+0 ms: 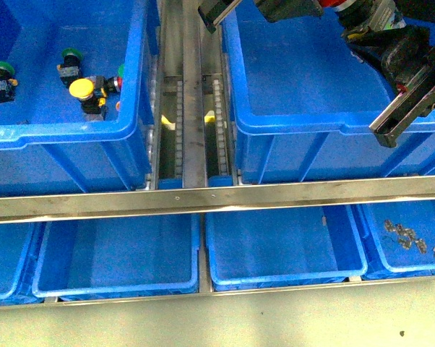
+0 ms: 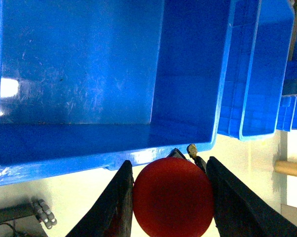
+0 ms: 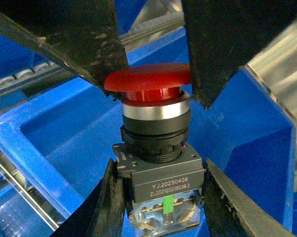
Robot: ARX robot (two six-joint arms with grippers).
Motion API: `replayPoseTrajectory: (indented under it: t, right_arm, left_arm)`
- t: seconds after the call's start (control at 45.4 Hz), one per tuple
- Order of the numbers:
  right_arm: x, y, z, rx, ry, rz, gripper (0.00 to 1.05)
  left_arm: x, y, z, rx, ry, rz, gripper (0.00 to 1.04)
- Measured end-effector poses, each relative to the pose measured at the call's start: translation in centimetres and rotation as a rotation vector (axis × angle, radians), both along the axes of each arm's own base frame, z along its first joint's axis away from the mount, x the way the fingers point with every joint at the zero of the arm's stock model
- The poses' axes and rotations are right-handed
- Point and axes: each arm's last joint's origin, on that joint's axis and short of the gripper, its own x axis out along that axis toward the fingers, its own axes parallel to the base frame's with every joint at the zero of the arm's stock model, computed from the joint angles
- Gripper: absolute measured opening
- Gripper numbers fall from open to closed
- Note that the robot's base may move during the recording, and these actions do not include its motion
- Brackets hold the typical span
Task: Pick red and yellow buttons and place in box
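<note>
Nearest the robot, a row of shallow trays [image 1: 116, 253] is seen, one holding small metal parts [image 1: 409, 238], and a steel rail [image 1: 217, 196] is laid across behind them. Beyond the rail two deep crates are set side by side, divided by a roller track [image 1: 192, 108]. In the left crate [image 1: 58, 134] the yellow button [image 1: 82, 89] is left lying among green-capped buttons [image 1: 1, 69], not yet collected. The box [image 1: 311, 124] on the right is seen with a bare floor, so nothing has been delivered to it. Farthest off, above the box's back part, the red button [image 3: 151, 98] is held in the air between both arms. Its black-grey switch body is pinched by the right gripper [image 3: 161, 173], whose fingers are pressed to its two sides. Its mushroom cap is flanked by the left gripper [image 2: 170, 168], the jaws being closed against the cap's rim. This double hold is judged to be a transfer from one arm to the other, the body being the squarer, surer part to grip. In the left wrist view the cap is shown at the box's rim rather than plainly over its interior, so a short carry inward is probably needed before release. One grip is expected to be loosened first, and a tilt or slip could be caused then.
</note>
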Motion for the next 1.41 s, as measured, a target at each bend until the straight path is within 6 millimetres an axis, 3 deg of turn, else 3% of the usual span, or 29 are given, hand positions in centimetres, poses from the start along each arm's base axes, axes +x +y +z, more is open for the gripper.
replayPoseTrajectory:
  t: [0.132,0.308,0.463,0.661,0.947,1.189,1.343,1.41]
  right_arm:
    - [0.0,0.0,-0.1,-0.001,0.010,-0.008,0.35]
    - [-0.3,-0.1,-0.6,0.020,0.044,-0.033,0.35]
    - [-0.9,-0.6,-1.3,0.025,0.084,-0.051,0.35]
    - [-1.3,-1.0,-1.1,0.035,0.096,-0.062,0.35]
    - [-2.4,-3.6,0.3,0.160,0.111,-0.176,0.35]
    - [-3.1,-5.0,1.2,0.238,0.123,-0.248,0.35]
    - [-3.3,-5.1,1.2,0.248,0.144,-0.249,0.35]
    - [-3.3,-4.9,1.1,0.243,0.159,-0.247,0.35]
  left_arm:
    - [0.0,0.1,-0.1,0.012,-0.014,-0.002,0.36]
    - [0.3,0.9,1.1,0.032,-0.114,0.026,0.69]
    - [0.5,4.6,2.7,0.054,-0.191,0.089,0.99]
    - [-0.3,9.8,-0.2,0.169,-0.145,0.186,0.97]
    - [-7.6,16.1,-0.6,0.436,-0.350,0.267,0.97]
    - [-10.2,19.1,-2.2,0.513,-0.359,0.326,0.97]
    - [-11.1,19.4,-3.0,0.514,-0.345,0.328,0.97]
    - [-11.4,19.8,-4.1,0.572,-0.512,0.407,0.87]
